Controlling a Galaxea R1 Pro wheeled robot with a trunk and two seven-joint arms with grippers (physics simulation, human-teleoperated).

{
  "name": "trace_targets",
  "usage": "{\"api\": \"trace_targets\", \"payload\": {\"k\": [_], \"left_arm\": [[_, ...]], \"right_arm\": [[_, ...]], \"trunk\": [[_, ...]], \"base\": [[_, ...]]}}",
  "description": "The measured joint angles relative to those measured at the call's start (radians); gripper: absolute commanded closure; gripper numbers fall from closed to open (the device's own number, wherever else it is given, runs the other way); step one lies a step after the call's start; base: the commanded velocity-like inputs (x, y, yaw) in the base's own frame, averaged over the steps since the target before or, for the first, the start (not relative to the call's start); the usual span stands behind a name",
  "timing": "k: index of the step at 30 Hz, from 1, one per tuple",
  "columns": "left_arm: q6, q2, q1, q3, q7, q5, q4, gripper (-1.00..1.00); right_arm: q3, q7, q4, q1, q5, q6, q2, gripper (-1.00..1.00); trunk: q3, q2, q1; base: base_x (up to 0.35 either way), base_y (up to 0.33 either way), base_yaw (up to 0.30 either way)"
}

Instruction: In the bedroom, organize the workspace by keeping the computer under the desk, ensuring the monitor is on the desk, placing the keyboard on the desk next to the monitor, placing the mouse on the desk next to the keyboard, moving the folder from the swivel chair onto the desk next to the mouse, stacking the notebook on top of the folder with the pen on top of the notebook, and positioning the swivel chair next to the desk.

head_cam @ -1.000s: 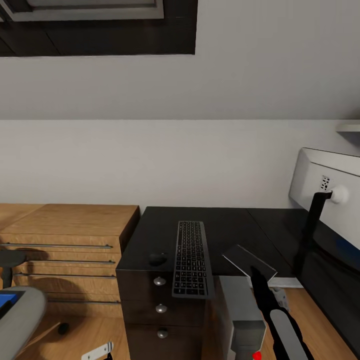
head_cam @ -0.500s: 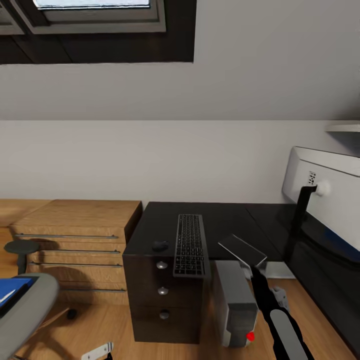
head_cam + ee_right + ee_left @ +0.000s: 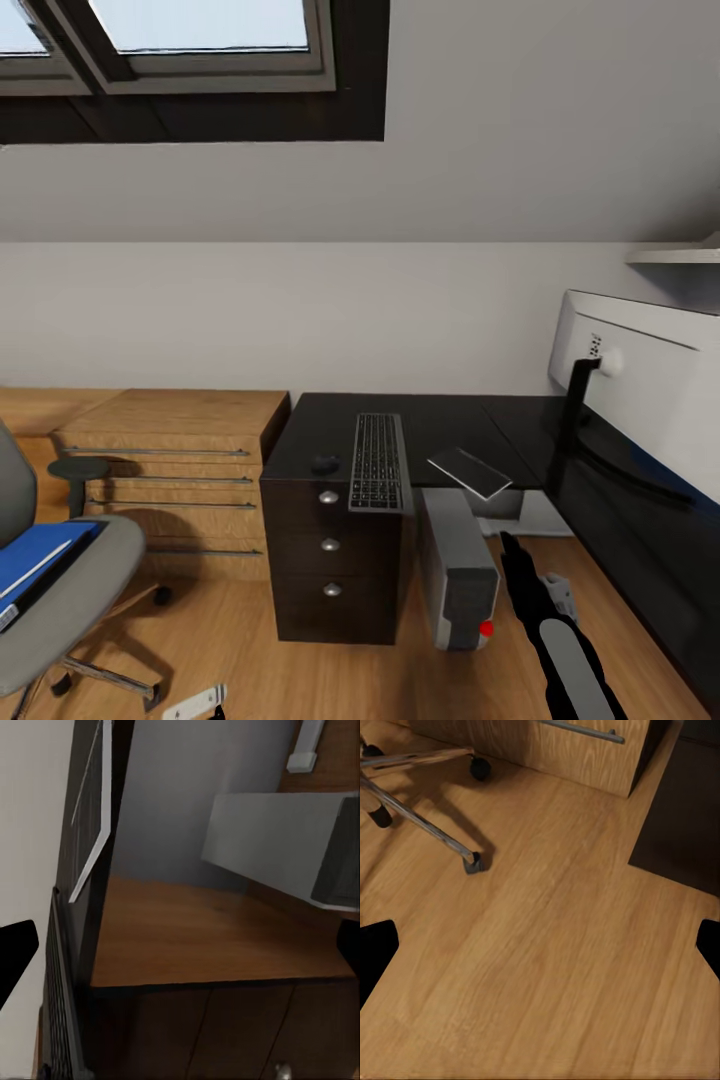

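The black desk (image 3: 450,425) carries the keyboard (image 3: 377,462), with the mouse (image 3: 324,464) to its left and the dark grey notebook (image 3: 470,472) to its right, overhanging the front edge. The monitor (image 3: 650,400) stands at the right, white back toward me. Under the desk sits the grey computer (image 3: 457,572) (image 3: 277,847). At the far left the swivel chair (image 3: 70,600) holds the blue folder (image 3: 35,555). The pen is out of view. My right arm (image 3: 550,640) reaches toward the computer, and its gripper (image 3: 180,952) is open. My left gripper (image 3: 540,952) hangs open over bare floor.
A light wooden low cabinet (image 3: 170,440) stands left of the desk's dark drawer unit (image 3: 335,560). The chair's metal base and castors (image 3: 435,832) spread across the wooden floor (image 3: 555,967). A skylight (image 3: 200,30) sits in the sloped ceiling.
The whole view has pulled back from the desk. The chair with the folder and the skylight have come further into the picture. The things on the desk have not moved.
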Motion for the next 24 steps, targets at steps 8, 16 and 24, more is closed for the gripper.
{"api": "trace_targets", "payload": {"k": [8, 16, 24], "left_arm": [[0.0, 0.0, 0.0, 0.0, 0.0, 0.0, 0.0, -1.0], [0.004, 0.001, 0.0, -0.002, -0.002, 0.001, 0.001, -1.0], [0.011, 0.0, 0.0, -0.003, -0.005, 0.002, 0.087, -1.0]], "right_arm": [[0.005, 0.0, 0.002, 0.0, 0.03, 0.001, -0.001, -1.0], [0.018, -0.001, 0.027, 0.0, 0.186, 0.0, 0.002, -1.0], [0.061, -0.001, 0.321, -0.001, 0.595, -0.142, 0.009, -1.0]], "trunk": [[0.0, 0.0, 0.0], [0.022, 0.049, -0.027], [0.047, 0.105, -0.058]], "base": [[-0.069, 0.0, 0.0], [-0.008, 0.0, 0.0], [0.0, 0.0, 0.0]]}}
